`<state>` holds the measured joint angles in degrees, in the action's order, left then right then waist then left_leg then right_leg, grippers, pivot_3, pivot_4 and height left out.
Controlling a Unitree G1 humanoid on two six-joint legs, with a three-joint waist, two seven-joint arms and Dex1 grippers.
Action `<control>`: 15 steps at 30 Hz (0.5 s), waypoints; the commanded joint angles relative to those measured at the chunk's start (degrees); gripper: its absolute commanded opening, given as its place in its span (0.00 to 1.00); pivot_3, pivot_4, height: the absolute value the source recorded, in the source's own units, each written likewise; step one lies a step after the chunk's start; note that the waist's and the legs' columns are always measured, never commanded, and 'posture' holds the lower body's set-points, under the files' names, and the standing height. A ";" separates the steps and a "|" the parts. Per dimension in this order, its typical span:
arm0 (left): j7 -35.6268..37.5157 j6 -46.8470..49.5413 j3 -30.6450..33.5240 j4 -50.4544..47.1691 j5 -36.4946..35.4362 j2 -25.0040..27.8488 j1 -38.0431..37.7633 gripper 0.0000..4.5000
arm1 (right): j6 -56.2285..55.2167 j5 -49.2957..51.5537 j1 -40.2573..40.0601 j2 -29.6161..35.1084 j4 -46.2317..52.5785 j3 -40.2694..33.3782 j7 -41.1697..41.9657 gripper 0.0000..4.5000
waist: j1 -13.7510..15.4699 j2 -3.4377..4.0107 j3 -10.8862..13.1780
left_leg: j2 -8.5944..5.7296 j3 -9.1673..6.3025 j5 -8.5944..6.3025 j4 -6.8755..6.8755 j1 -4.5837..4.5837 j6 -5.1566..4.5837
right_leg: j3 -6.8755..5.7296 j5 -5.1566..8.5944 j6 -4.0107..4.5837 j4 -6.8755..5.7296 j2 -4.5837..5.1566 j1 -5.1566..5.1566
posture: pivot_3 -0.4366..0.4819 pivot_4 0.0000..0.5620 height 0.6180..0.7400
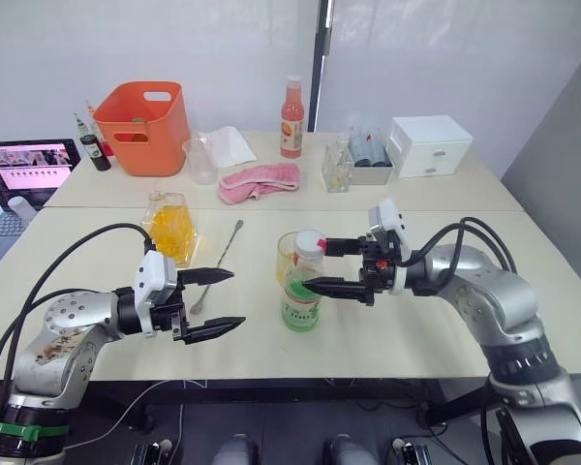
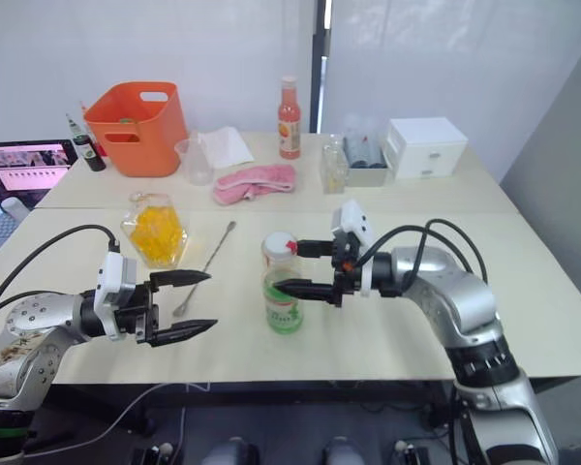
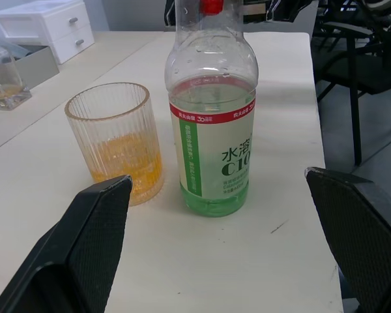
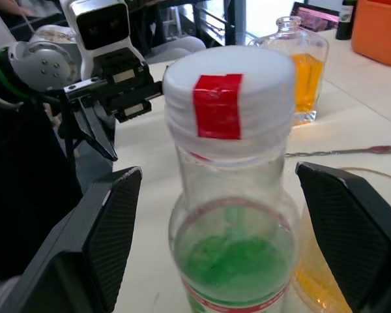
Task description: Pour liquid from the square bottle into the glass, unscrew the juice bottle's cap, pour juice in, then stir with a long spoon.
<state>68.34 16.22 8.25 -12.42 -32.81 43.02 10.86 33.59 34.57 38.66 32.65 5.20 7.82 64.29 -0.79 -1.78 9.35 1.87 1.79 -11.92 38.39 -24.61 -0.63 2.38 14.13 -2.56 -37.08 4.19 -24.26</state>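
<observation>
The right hand point(image 1: 337, 265) is spread wide, 1 finger on either side of the juice bottle point(image 1: 301, 291) near its neck, neither finger pressing it as far as I can tell. Just above the fingers sits the cap point(image 4: 229, 83), white with a red mark, not yet unscrewed. Directly behind the bottle, touching or nearly so, stands the glass point(image 3: 116, 141), already holding yellow-orange liquid point(image 3: 127, 169) in its lower part, so the first pour looks done.

The step in hand appears to be uncapping. To do it well, the right hand should probably rise a little and close squarely on the cap, while the left hand point(image 1: 205, 302), also wide open and a short way off on the bottle's other side, moves in to clamp the body so it cannot spin or tip into the glass.

Beyond the left hand lie the long spoon point(image 1: 217, 263) flat on the bench point(image 1: 445, 320) and the square bottle point(image 1: 170, 225), stopper off. Farther back are a pink cloth point(image 1: 259, 180), an orange bin point(image 1: 143, 126) and a white drawer box point(image 1: 430, 145), all clear of the work.
</observation>
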 commanded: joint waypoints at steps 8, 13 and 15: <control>-0.46 -0.87 1.76 -2.65 -0.67 0.70 -1.72 1.00 | -10.62 -4.96 7.28 -4.14 -12.55 1.18 10.29 0.72 | 0.11 0.00 0.00 | 0.01 0.00 0.00 0.00 0.00 0.00 | -0.01 0.00 0.00 -0.02 0.03 0.00 | 0.48 0.27 0.79; -0.62 -0.66 2.19 -3.06 -0.71 0.97 -2.05 1.00 | -11.46 -5.37 7.76 -5.07 -14.07 0.55 11.55 0.36 | 0.13 0.00 0.00 | 0.01 -0.01 0.00 0.00 0.00 0.00 | -0.01 -0.01 -0.01 -0.03 0.09 0.01 | 0.48 0.27 0.79; -0.68 -0.52 2.32 -3.22 -0.71 1.04 -2.17 1.00 | -11.00 -4.81 7.53 -5.13 -13.70 0.12 11.72 0.31 | 0.12 0.01 0.00 | 0.01 -0.01 0.00 0.00 0.00 0.00 | -0.01 -0.01 -0.01 -0.03 0.07 0.00 | 0.48 0.27 0.79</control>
<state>67.97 16.23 9.15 -13.77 -32.85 43.26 8.62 23.13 29.20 44.91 27.50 -9.43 9.70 75.24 -0.67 -1.77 9.36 1.88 1.78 -11.92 38.39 -24.61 -0.63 2.36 14.13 -2.56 -37.11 4.26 -24.26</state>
